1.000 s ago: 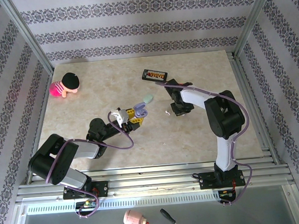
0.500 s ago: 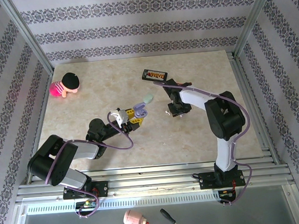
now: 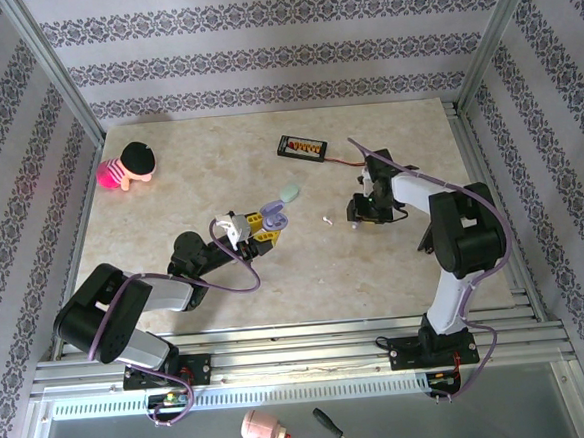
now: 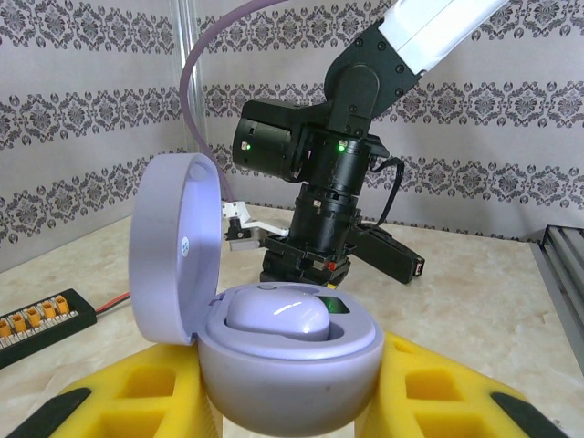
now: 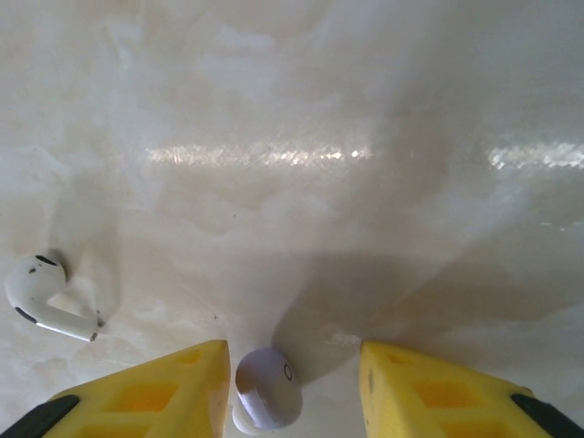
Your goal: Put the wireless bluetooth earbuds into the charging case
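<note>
Left tool [image 4: 292,406] grips lavender pebble-shaped plastic charging case [image 4: 287,365], lid up; one pale bud [image 4: 276,315] looks seated inside. Right tool [image 5: 292,388], jaws apart, straddles small whitish earbud [image 5: 269,399] on marble worktop [image 5: 365,137] right of case. Pick and insertion remain.

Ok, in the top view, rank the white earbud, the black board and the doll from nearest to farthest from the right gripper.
1. White earbud, just left of the right gripper.
2. Black board, toward the back.
3. Doll, far back left.

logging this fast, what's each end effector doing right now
left end effector: closed on the open lavender charging case.
right end effector: open, with a small earbud lying between its fingers, not gripped.
</note>
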`<control>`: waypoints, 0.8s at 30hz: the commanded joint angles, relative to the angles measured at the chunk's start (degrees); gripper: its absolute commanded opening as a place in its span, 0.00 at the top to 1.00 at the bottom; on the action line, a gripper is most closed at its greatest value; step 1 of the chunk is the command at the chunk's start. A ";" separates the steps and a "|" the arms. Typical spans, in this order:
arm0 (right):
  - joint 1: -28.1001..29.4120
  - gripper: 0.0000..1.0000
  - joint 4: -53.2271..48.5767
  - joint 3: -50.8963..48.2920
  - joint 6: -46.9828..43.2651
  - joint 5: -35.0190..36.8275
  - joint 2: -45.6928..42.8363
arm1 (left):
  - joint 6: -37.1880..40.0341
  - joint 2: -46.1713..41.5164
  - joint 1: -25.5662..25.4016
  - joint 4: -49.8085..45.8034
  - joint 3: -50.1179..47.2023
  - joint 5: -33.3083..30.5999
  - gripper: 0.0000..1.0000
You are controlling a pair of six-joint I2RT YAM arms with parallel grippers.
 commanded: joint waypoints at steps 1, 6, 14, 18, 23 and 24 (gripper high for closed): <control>0.50 0.61 3.90 -2.20 1.92 -6.47 -0.08 | 0.53 -0.94 0.31 3.20 0.28 0.53 0.69; 0.50 0.67 5.15 -3.74 2.59 -7.36 -1.13 | 0.09 -0.55 0.25 3.22 0.56 1.03 0.69; 0.37 0.67 9.01 -5.21 4.97 -11.70 -1.06 | -0.17 -1.27 0.27 3.20 -0.12 0.77 0.69; 0.34 0.67 8.85 -5.35 4.94 -11.83 -1.47 | -0.01 -1.60 0.31 3.20 -0.47 0.46 0.69; 0.41 0.67 9.10 -5.44 4.87 -12.38 -0.95 | -0.09 -1.38 0.31 3.24 -0.30 0.69 0.69; 0.39 0.68 8.34 -5.00 4.82 -11.34 -0.56 | -0.17 -1.30 0.31 3.28 -0.25 0.72 0.69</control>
